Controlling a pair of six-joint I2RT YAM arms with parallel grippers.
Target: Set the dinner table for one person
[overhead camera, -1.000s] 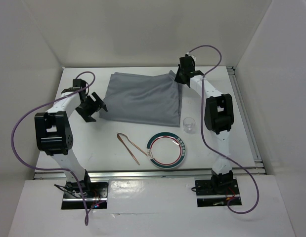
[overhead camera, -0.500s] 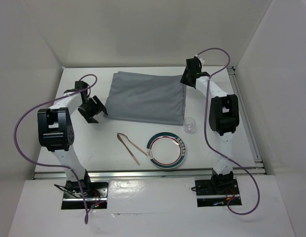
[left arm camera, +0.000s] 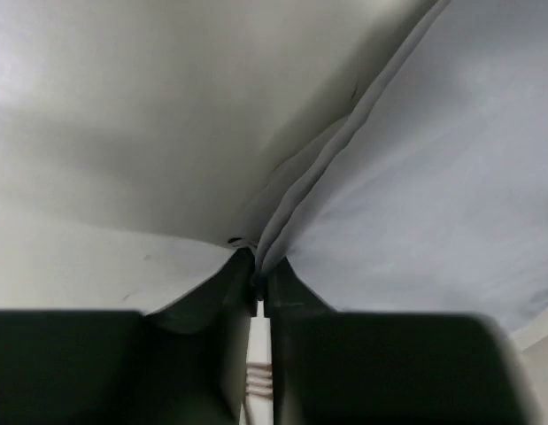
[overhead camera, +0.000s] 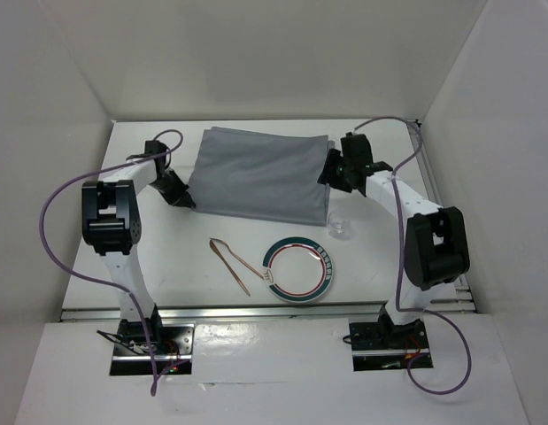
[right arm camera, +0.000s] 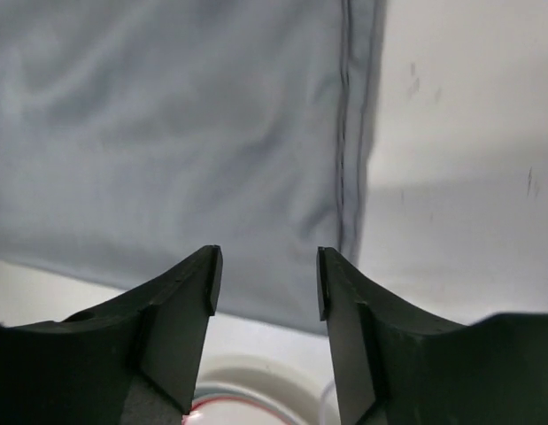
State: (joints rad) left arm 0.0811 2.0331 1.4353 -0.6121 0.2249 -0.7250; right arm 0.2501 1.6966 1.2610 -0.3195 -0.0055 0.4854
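Observation:
A grey cloth point(overhead camera: 256, 177) lies spread on the far half of the white dinner table point(overhead camera: 167, 261). My left gripper point(overhead camera: 179, 197) sits low at the cloth's near-left corner, shut on it. In the left wrist view the jaws point(left arm camera: 258, 266) pinch a fold of the cloth's hem point(left arm camera: 300, 199). My right gripper point(overhead camera: 331, 173) hangs open over the cloth's right edge, nothing between its fingers point(right arm camera: 266, 266); the hem point(right arm camera: 349, 133) runs just below them.
A white plate point(overhead camera: 327, 270) with a green and red rim sits near the front centre. A thin copper-coloured fork and knife lie to its left. A small clear cup point(overhead camera: 340, 223) stands just beyond the plate, close under the right arm. White walls enclose the table.
The left gripper moved right onto the cloth's near-left corner and shut on it. The right gripper opened, let go of the far-right corner and moved nearer along the right edge.

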